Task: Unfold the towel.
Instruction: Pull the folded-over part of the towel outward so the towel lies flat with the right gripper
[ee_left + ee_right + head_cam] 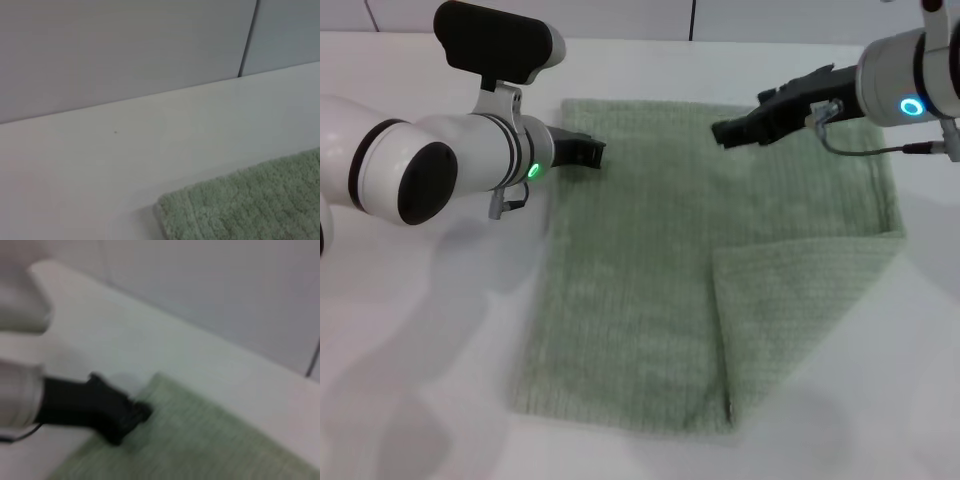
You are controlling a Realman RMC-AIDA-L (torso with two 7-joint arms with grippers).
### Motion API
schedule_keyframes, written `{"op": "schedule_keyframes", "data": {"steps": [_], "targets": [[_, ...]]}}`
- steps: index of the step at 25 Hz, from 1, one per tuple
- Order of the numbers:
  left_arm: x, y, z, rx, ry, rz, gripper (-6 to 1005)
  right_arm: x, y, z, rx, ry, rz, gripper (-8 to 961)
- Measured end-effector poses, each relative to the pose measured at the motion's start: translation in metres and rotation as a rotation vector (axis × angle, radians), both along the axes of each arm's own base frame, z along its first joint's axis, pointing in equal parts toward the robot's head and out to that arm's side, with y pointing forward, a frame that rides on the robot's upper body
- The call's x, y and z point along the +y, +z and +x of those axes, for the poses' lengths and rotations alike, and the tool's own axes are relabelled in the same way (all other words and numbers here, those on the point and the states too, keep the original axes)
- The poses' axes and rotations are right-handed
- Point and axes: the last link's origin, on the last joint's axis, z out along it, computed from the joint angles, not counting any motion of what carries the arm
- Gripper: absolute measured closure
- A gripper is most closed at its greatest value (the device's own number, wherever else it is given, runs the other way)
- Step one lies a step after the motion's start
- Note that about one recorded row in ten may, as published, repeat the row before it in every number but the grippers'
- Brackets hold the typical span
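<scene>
Fingers: hard to read whether either gripper is parted, but the right gripper (pixel 728 131) hovers over the towel (pixel 630 290), nearer its folded right-hand flap than the left gripper (pixel 592 152).

A plain white desk (pixel 440 330) lies beneath each claw — beyond them, past its far edge, a pale panelled wall (pixel 125 45) with two dark seams.

Sage-green towel (pixel 630 290) flat, right corner folded over.
</scene>
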Motion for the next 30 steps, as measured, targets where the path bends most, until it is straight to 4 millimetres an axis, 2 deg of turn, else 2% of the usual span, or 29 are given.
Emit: {"op": "schedule_keyframes", "data": {"steps": [6, 13, 30], "targets": [[0.000, 0.000, 0.001, -0.001, 0.001, -0.001, 996, -0.011, -0.005, -0.013, -0.073, 0.032, -0.136, 232], [0.000, 0.000, 0.001, -0.001, 0.001, -0.002, 996, -0.017, -0.011, -0.016, -0.126, 0.042, -0.219, 232], [0.001, -0.001, 0.003, -0.001, -0.002, -0.005, 996, -0.020, -0.029, -0.004, -0.185, 0.007, -0.320, 232]]}}
